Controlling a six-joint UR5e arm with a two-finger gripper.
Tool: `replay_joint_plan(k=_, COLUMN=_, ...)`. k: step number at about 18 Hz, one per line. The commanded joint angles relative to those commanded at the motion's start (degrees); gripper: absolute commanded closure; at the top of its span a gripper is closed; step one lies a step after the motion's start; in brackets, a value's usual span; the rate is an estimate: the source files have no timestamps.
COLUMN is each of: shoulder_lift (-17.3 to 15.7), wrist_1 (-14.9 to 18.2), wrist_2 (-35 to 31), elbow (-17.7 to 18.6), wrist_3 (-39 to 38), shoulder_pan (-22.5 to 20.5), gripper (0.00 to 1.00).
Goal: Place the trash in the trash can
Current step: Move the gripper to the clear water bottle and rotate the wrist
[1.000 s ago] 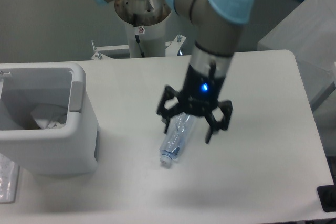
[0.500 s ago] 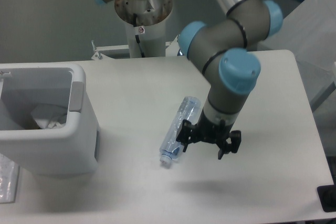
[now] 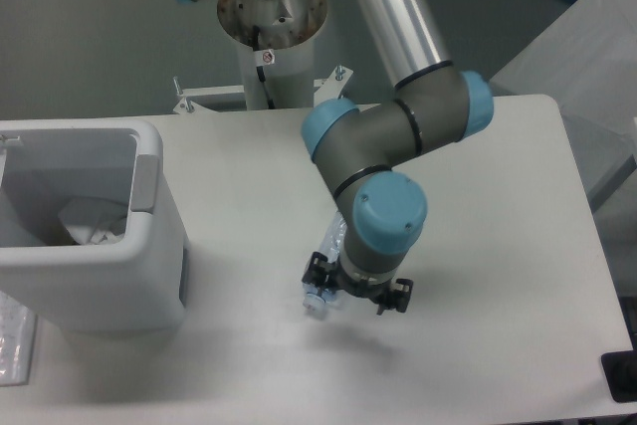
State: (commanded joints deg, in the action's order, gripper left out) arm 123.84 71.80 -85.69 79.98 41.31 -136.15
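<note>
Far left: trash can (image 3: 149,246) sits at the left edge of the surface (image 3: 498,196), opening up, grey panel on its right wall. Crumpled whitish wrapper (image 3: 92,224) is already inside, low against the right inner wall, so that piece looks done. A clear bag-like item (image 3: 12,345) lies at the near-left edge just beside the can; too cropped to identify. Centre: crushed bottle (image 3: 326,271) still lies on the surface, well apart from the can, cap end (image 3: 315,304) pointing near-left, body running up-right and mostly hidden under the arm. End effector (image 3: 356,294) is still above the surface, coming down near the bottle's lower half, wrist (image 3: 383,231) folded above it. Fingers (image 3: 315,272) show as dark tips, one over the bottle's cap end and the other well to the right of it, so not yet straddling it across the narrow axis, a sensible way to take a long flattened item. The jaws haven't clamped; they are open above the bottle and the bottle isn't lifted. My read: grasp step on the second piece, task roughly half done. Next needs lowering to the bottle, a firm close, lift clear of the can rim, then carry left over the opening. Risk: thin crushed plastic may deform and slip or rotate in a two-finger pinch. Right: rest of the surface carries nothing relevant.
</note>
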Motion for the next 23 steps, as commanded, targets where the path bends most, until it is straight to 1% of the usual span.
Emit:
replay_joint_plan(k=6, shoulder_lift=1.8, wrist_1=-0.1, wrist_2=-6.3, elbow=0.6, wrist_3=-0.8, shoulder_pan=3.7, gripper=0.01)
replay_joint_plan(k=8, shoulder_lift=2.5, wrist_1=-0.3, wrist_2=-6.3, elbow=0.7, wrist_3=-1.6, shoulder_pan=4.0, gripper=0.04)
replay_joint_plan(k=10, shoulder_lift=3.3, wrist_1=-0.7, wrist_2=-6.6, elbow=0.8, wrist_3=-3.2, shoulder_pan=4.6, gripper=0.11)
replay_joint_plan(k=12, shoulder_lift=3.4, wrist_1=-0.6, wrist_2=-8.0, elbow=0.8, wrist_3=-3.4, shoulder_pan=4.8, gripper=0.12)
replay_joint_plan(k=15, shoulder_lift=3.9, wrist_1=-0.7, wrist_2=-10.3, elbow=1.7, wrist_3=-3.5, shoulder_pan=5.5, gripper=0.18)
replay_joint_plan(k=16, shoulder_lift=3.8, wrist_1=-0.7, wrist_2=-11.1, elbow=1.8, wrist_3=-3.5, shoulder_pan=5.5, gripper=0.24)
replay_joint_plan(k=18, shoulder_lift=3.4, wrist_1=-0.5, wrist_2=-11.1, elbow=1.8, wrist_3=-3.5, shoulder_pan=5.5, gripper=0.47)
replay_joint_plan(k=20, shoulder_lift=3.2, wrist_1=-0.3, wrist_2=-10.7, elbow=1.8, wrist_3=-3.5, shoulder_pan=5.6, gripper=0.78)
replay_joint_plan(k=21, shoulder_lift=3.2, wrist_1=-0.4, wrist_2=-10.7, elbow=1.7, wrist_3=-3.5, shoulder_pan=5.6, gripper=0.9)
replay_joint_plan(k=22, shoulder_lift=2.9, wrist_1=-0.5, wrist_2=-10.5, elbow=1.7, wrist_3=-3.4, shoulder_pan=5.6, gripper=0.96)
replay_joint_plan(k=23, shoulder_lift=2.6, wrist_1=-0.5, wrist_2=-10.4, elbow=1.7, wrist_3=-3.4, shoulder_pan=5.6, gripper=0.97)
